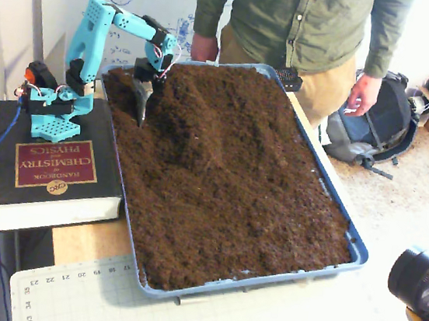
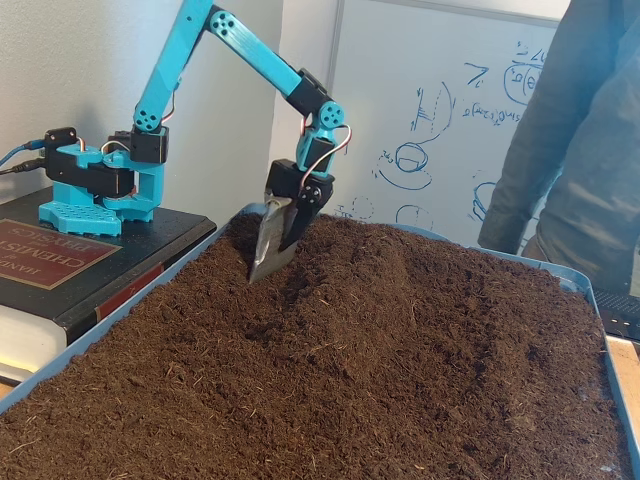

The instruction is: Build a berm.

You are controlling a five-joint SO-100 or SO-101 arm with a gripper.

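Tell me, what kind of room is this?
Probably a lab or classroom: a whiteboard with drawings, a blue tray full of soil, and a small robot arm standing on a chemistry book.

I'm looking into a lab or classroom workspace. Behind the soil tray [image 1: 356,252] stands a whiteboard [image 2: 440,120] covered in blue marker sketches. Left of the tray, a chemistry handbook [image 1: 49,168] props up my arm's base [image 1: 48,109]; a cutting mat [image 1: 73,292] lies in front, a backpack [image 1: 376,118] beyond on the floor.
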